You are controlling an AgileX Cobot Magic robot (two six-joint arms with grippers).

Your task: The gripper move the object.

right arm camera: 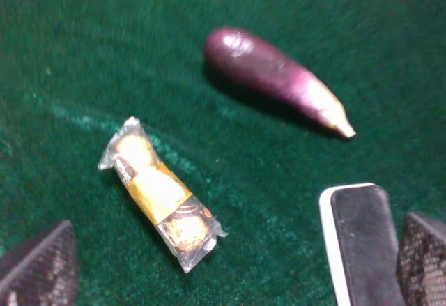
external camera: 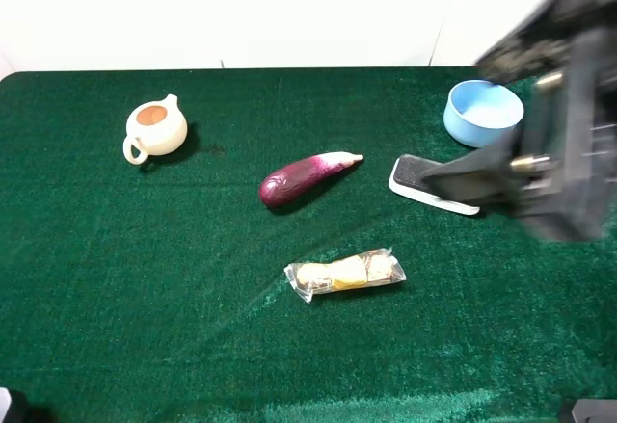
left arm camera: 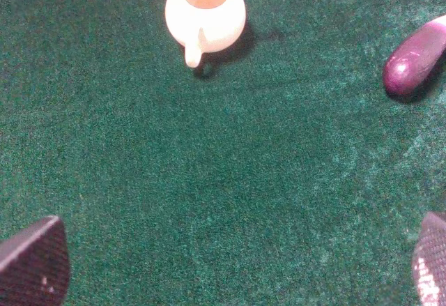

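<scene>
The snack packet (external camera: 345, 272), clear plastic with yellow and brown contents, lies flat on the green cloth in front of the middle. It also shows in the right wrist view (right arm camera: 160, 194). My right gripper (external camera: 472, 177) is blurred. It hangs at the right over the board eraser, to the right of the packet and farther back, apart from it. In its wrist view the right gripper (right arm camera: 230, 271) is open and empty, with the packet ahead between the fingers' lines. My left gripper (left arm camera: 230, 278) is open and empty over bare cloth.
A purple eggplant (external camera: 304, 177) lies behind the packet. A black-and-white board eraser (external camera: 424, 184) lies right of it. A blue bowl (external camera: 482, 112) stands at the back right and a cream teapot (external camera: 154, 129) at the back left. The green cloth (external camera: 145, 298) covers the table.
</scene>
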